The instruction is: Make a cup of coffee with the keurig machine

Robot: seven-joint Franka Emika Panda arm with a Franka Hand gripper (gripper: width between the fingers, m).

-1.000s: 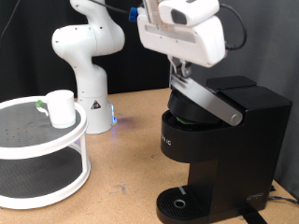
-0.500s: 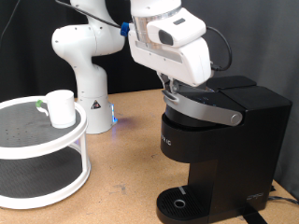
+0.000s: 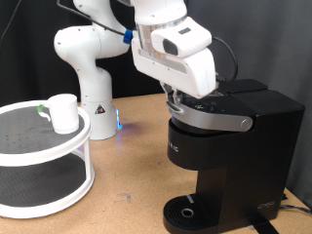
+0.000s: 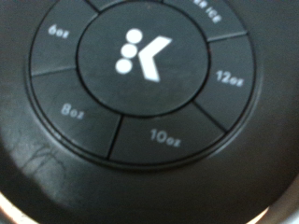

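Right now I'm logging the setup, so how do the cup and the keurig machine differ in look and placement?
The cup is small, white and cylindrical; the keurig machine is boxy, black and much taller. The cup stands on the white two-tier stand at the exterior view's left; the machine stands on the table at the right, with the gripper over its lid. Both stand upright.

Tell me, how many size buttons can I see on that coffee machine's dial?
4 readable: 6oz, 8oz, 10oz, 12oz, ringed around the centre K button. A fifth segment at the frame edge is cut off, so more may be hidden.
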